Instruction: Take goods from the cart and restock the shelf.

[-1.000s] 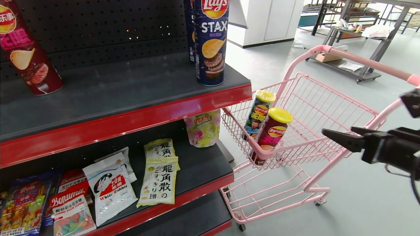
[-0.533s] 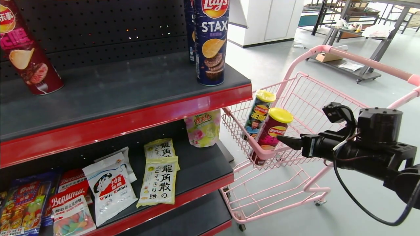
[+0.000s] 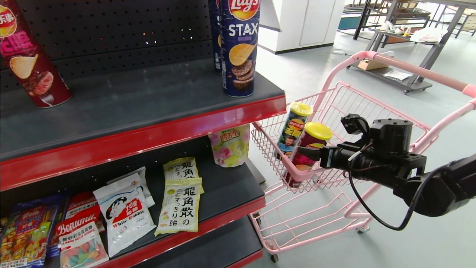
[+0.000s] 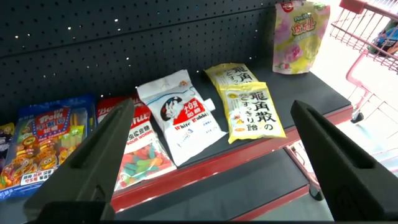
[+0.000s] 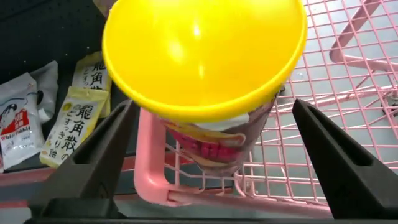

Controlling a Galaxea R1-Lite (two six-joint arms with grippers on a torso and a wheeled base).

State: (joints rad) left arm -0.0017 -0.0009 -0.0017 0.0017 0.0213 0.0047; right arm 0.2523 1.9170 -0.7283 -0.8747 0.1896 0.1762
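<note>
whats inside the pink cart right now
Two chip cans with yellow lids: a dark red one in front, a second can behind it. The cart's rim hides part of their lower halves.

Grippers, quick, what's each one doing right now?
Left gripper: open, empty.
Right gripper: open, fingers either side of the yellow-lidded chip can, not closed on it.

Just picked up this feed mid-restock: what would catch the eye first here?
A pink cart beside the shelf holds two standing yellow-lidded cans. The right gripper, open, straddles the nearer red can. On the shelf's top level a tall blue can stands at the right end.
</note>
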